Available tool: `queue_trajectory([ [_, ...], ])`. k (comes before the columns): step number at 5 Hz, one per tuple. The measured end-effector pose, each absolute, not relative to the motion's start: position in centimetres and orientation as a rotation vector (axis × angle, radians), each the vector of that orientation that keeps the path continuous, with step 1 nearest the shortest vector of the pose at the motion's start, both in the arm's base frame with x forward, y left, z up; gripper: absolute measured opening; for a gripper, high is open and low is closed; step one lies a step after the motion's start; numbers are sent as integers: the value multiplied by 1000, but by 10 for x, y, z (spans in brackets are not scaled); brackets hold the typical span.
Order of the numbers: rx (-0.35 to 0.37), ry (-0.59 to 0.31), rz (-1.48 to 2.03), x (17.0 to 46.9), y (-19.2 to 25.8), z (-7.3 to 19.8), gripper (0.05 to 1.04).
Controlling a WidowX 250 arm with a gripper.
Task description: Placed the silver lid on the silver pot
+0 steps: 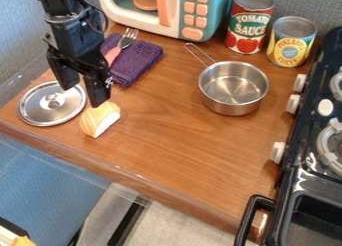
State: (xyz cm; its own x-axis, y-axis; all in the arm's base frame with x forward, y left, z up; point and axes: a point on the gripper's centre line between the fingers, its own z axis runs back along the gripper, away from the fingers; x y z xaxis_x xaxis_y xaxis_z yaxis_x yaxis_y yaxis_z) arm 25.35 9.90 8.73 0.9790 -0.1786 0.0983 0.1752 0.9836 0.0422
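Counter point(180, 145), cropped stove point(307, 187), hand point(84, 96) overlapping lid point(43, 112)

Toy kitchen setting: a black stove point(306, 171) with knobs point(293, 104) bordered the wooden counter's point(180, 145) right edge; a toy microwave point(179, 17) and food cans point(246, 32) stood near its far edge.
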Motion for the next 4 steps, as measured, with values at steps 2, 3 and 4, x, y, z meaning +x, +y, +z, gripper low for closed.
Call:
queue_trajectory([
  [2,26,-84,-134,256,126,80,1001],
  [3,37,-87,-100,259,155,74,1001],
  [4,63,-87,-85,256,183,61,1001],
])
